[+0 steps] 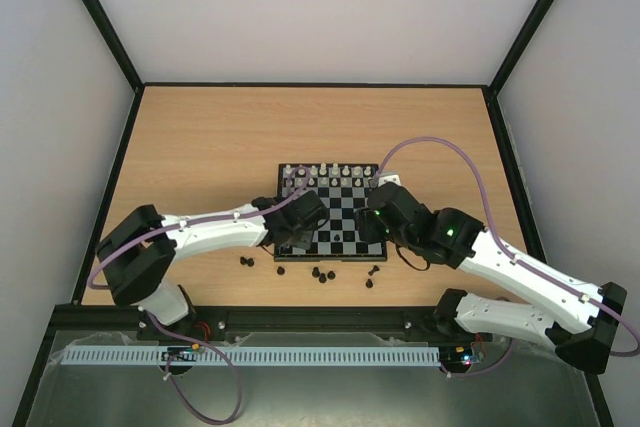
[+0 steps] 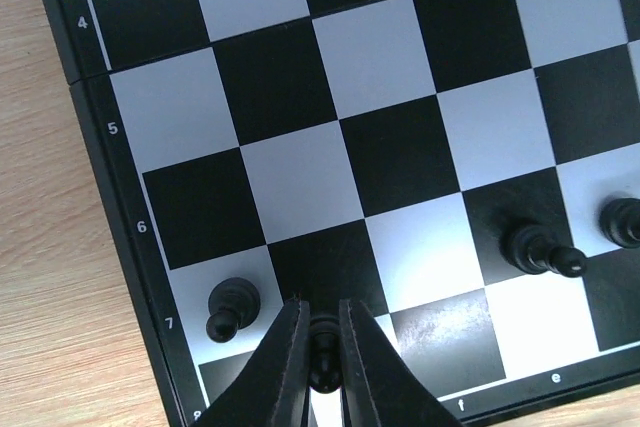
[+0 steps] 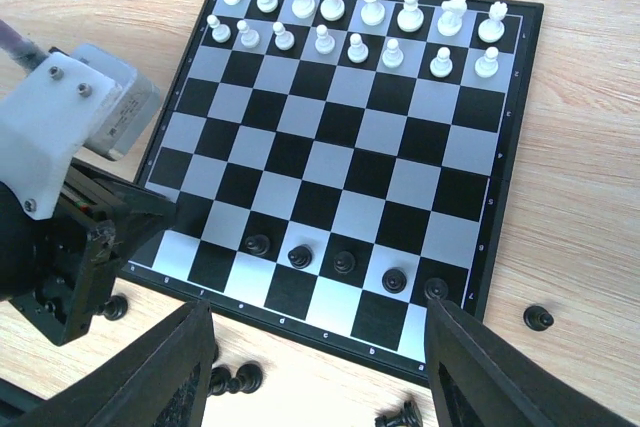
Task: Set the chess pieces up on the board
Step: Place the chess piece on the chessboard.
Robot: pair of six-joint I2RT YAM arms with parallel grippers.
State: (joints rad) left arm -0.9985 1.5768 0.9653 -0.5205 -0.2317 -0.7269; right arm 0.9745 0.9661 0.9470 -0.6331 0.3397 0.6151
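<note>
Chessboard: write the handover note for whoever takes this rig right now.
Left gripper: shut on a held black piece, low over the near rows at the left side of the board. Whether the piece is touching down cannot be told.
Right gripper: open, empty, above the board's near edge.
Done: all sixteen white pieces stand in the two far rows. At least five placed black pieces stand in the second row from the near edge.
Left: set down the held piece, then bring up the loose black pieces lying on the table in front of the board.
</note>
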